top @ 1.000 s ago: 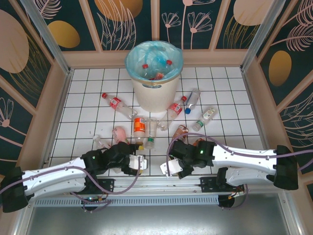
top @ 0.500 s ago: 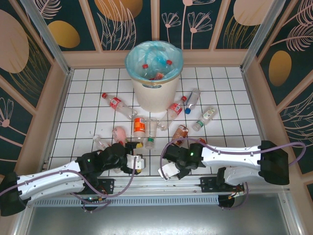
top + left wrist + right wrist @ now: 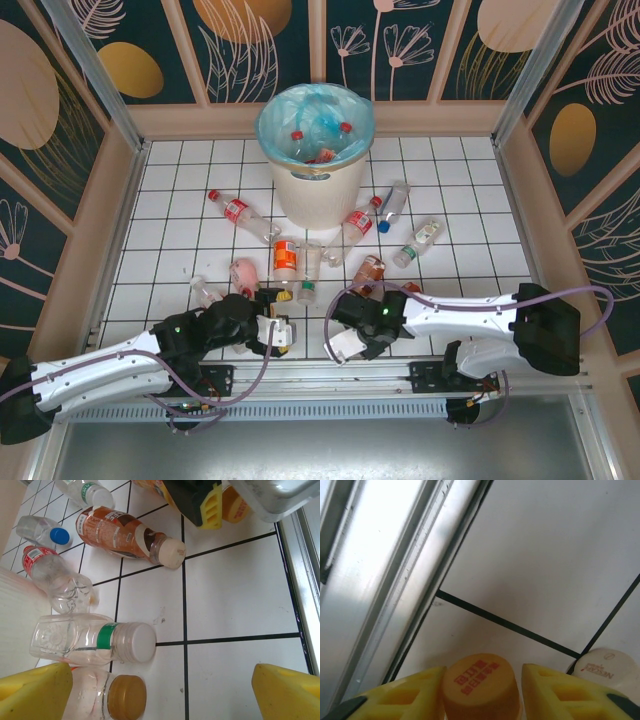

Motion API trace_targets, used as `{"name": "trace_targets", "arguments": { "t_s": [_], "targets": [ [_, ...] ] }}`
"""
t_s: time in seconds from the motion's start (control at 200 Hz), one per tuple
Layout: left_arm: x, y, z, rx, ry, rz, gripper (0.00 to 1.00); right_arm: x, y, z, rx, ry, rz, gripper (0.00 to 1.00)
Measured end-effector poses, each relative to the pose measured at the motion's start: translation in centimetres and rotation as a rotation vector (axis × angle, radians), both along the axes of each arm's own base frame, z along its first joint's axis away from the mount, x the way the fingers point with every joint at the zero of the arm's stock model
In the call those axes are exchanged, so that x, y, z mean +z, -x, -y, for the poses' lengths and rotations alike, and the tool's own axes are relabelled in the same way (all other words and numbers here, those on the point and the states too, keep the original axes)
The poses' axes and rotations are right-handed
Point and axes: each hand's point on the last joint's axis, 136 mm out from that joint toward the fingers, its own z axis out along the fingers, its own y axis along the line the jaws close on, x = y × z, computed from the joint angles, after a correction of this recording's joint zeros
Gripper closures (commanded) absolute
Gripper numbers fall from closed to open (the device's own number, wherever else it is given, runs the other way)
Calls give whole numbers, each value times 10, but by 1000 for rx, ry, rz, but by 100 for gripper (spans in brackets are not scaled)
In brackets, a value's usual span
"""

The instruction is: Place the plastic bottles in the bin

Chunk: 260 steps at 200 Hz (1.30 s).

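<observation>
Bin (image 3: 300, 205), blue-green liner (image 3: 272, 108): several red-capped bottles (image 3: 322, 142) lie inside. Further bottles lie scattered on the tiled table (image 3: 470, 190) before it. Left gripper (image 3: 160, 690) spread wide, two bottles beside one finger. Right gripper (image 3: 482, 682) closing on an orange-capped bottle (image 3: 479, 676)

The left tool (image 3: 160, 675) stands wide open over the white tiled tabletop (image 3: 235, 595). By one yellow finger (image 3: 35, 692) lie a clear white-capped plastic bottle (image 3: 90, 642) and, just beside it, a yellow-capped one (image 3: 112, 697).
</observation>
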Motion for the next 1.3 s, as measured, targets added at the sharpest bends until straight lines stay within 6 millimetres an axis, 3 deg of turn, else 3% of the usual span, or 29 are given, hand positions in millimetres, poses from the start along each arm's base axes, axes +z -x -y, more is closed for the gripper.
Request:
{"name": "trace_targets", "arguments": {
  "t_s": [0.175,0.38,0.52,0.636,0.771,0.921,1.146,1.301],
  "targets": [
    [-1,0,0,2,-3,0,8,0,-2,0,-10,-4,-5,63],
    [-5,-1,-1,5,-18,-4,9,1,-3,0,-24,-9,-14,75],
    [-9,-1,-1,6,-32,-11,15,5,-7,-3,-50,-25,-15,81],
    [-7,-2,0,9,-24,-10,18,19,-10,-8,-87,-88,-8,82],
    [6,-3,3,11,23,13,18,51,-16,-17,-141,-229,18,83],
    [43,-10,12,20,125,68,18,96,-24,-27,-232,-413,45,86],
    [133,-36,39,92,326,174,19,176,-46,-27,-403,-697,99,92],
    [184,-65,64,201,429,204,18,224,-64,-24,-521,-835,122,97]
  ]
}}
